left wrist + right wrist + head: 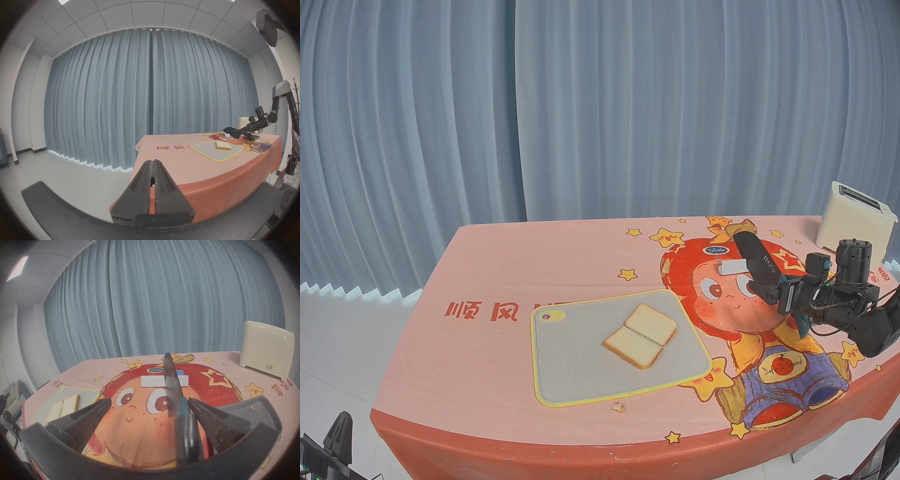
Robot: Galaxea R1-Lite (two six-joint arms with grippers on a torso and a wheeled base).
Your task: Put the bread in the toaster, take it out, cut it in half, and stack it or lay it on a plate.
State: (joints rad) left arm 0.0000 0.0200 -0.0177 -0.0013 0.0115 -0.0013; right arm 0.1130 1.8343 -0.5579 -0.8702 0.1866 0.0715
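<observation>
Right tool [149, 402] hangs over the surface [506, 262], jaws spread wide around the kitchen knife [175, 387], whose handle seems to rest unclamped against one side, so a sideways pull could drag or topple the blade. Left tool [152, 175], closed and empty, sits well off. Bread [640, 335] lies cut, two pale halves touching on the cutting board [569, 369].

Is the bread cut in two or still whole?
Cut. Two pale bread halves lie side by side on the grey yellow-edged cutting board, a clear split between them.
</observation>
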